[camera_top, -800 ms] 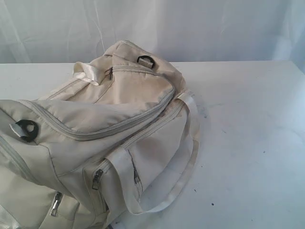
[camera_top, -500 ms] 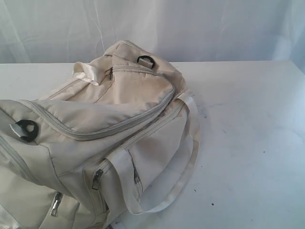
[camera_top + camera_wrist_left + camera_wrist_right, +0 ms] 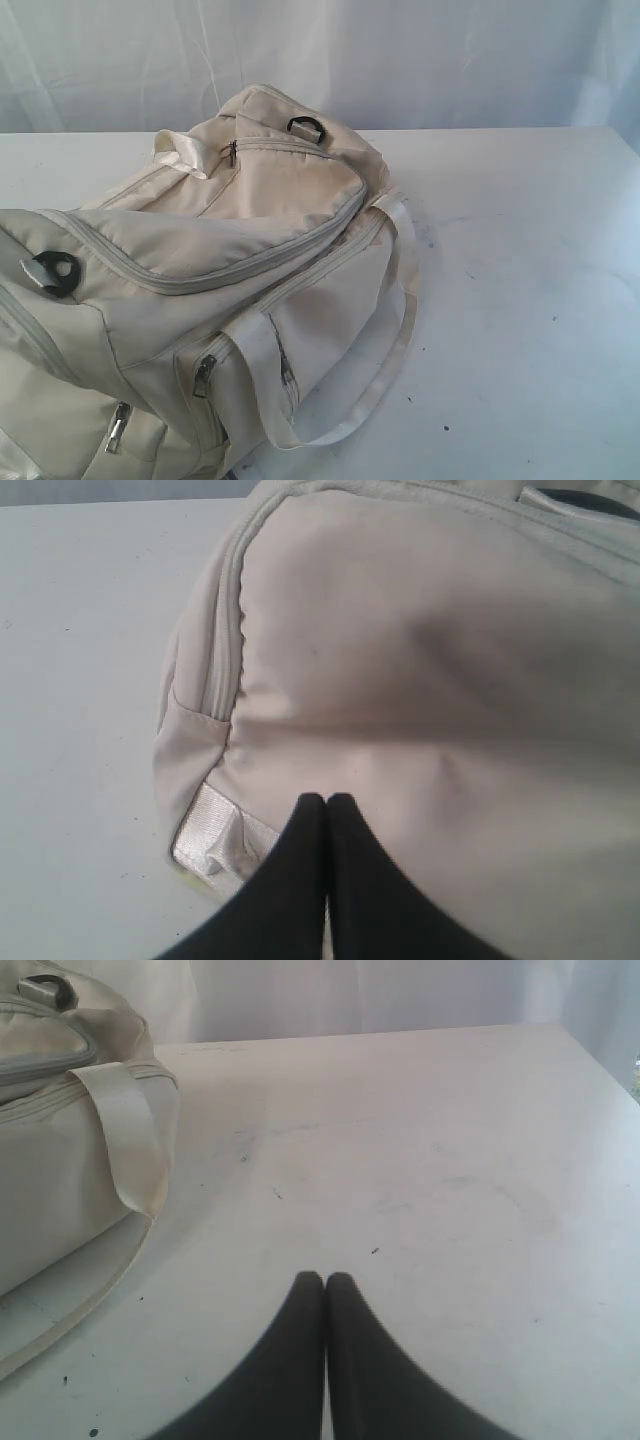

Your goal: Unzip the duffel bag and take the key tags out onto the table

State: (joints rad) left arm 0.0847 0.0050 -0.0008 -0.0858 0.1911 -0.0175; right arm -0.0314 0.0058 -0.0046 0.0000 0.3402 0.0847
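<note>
The cream-white duffel bag [image 3: 230,260] lies on the white table [image 3: 520,260], filling the left half of the exterior view, with its grey zippers closed. No gripper shows in that view. In the left wrist view my left gripper [image 3: 326,800] is shut and empty, its black tips close before the end panel of the duffel bag [image 3: 430,670]. In the right wrist view my right gripper [image 3: 324,1278] is shut and empty above bare table [image 3: 420,1160], with the duffel bag [image 3: 60,1140] off to one side. The key tags are hidden.
A white webbing strap [image 3: 385,370] loops from the bag onto the table. Black D-rings sit at the bag's far end [image 3: 306,127] and near end [image 3: 55,270]. A pale curtain [image 3: 400,60] hangs behind the table's far edge.
</note>
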